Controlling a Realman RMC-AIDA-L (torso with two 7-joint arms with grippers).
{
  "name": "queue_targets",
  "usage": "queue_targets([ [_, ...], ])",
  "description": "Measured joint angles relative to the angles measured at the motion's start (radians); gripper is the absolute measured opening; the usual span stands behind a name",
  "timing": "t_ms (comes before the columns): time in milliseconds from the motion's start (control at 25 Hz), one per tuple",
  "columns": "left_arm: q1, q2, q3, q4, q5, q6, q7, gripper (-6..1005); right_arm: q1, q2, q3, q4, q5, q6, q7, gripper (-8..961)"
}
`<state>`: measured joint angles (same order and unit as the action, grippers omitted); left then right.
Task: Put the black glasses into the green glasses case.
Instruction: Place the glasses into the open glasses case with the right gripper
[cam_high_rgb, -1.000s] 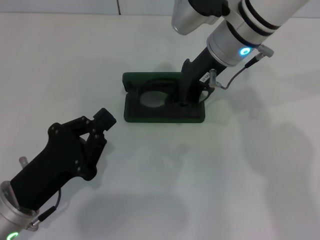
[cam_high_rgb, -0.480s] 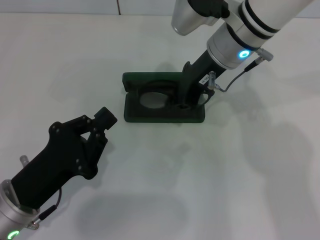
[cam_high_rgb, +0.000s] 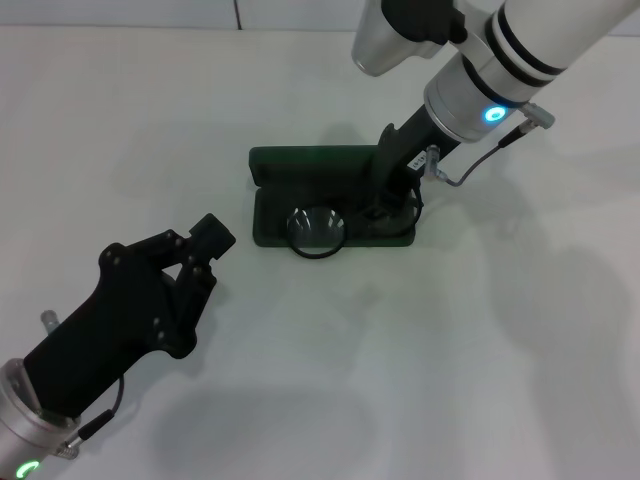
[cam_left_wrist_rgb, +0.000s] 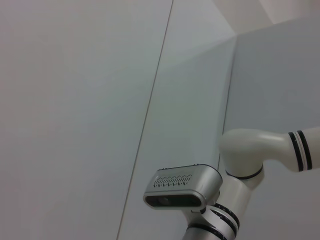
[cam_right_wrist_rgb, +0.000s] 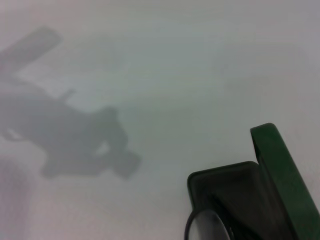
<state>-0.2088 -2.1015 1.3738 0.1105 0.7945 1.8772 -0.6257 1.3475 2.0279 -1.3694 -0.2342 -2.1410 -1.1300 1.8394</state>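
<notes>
One pair of black glasses (cam_high_rgb: 330, 226) lies lengthwise across the open green glasses case (cam_high_rgb: 300, 170); right pincer (cam_high_rgb: 383, 207) opens at its middle, letting it go.

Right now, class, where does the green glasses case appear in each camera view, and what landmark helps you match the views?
Head view: the green glasses case lies open at upper centre, under the right gripper.
Left wrist view: not in it; only walls and an arm.
Right wrist view: the case sits in the lower right corner, lid raised.
Shared landmark: the round lens of the black glasses at the case's end.
</notes>
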Motion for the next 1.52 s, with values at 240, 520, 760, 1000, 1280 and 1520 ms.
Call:
queue_targets([
  [240,0.0,0.0,0.008,0.0,0.0,0.0,0.003,40,-0.017,0.0,-0.008,-0.012,0.002,0.005,0.001,267],
  [520,0.0,0.001,0.01,0.0,0.0,0.0,0.003,40,-0.024,0.0,-0.052,-0.013,0.029,0.004,0.004,263],
  [760,0.0,0.002,0.01,0.0,0.0,0.0,0.003,40,-0.043,0.0,-0.173,-0.059,0.05,0.004,0.069,260],
  [1000,-0.001,0.003,0.01,0.0,0.0,-0.001,0.003,40,-0.101,0.0,-0.245,-0.155,0.051,0.026,0.122,259],
  [1280,-0.008,0.005,0.01,0.0,0.0,-0.001,0.003,41,-0.124,0.0,-0.239,-0.229,0.052,0.035,0.123,259],
  [1520,-0.012,0.006,0.01,0.0,0.0,0.0,-0.005,42,-0.158,0.0,-0.232,-0.307,0.067,0.007,0.136,253],
])
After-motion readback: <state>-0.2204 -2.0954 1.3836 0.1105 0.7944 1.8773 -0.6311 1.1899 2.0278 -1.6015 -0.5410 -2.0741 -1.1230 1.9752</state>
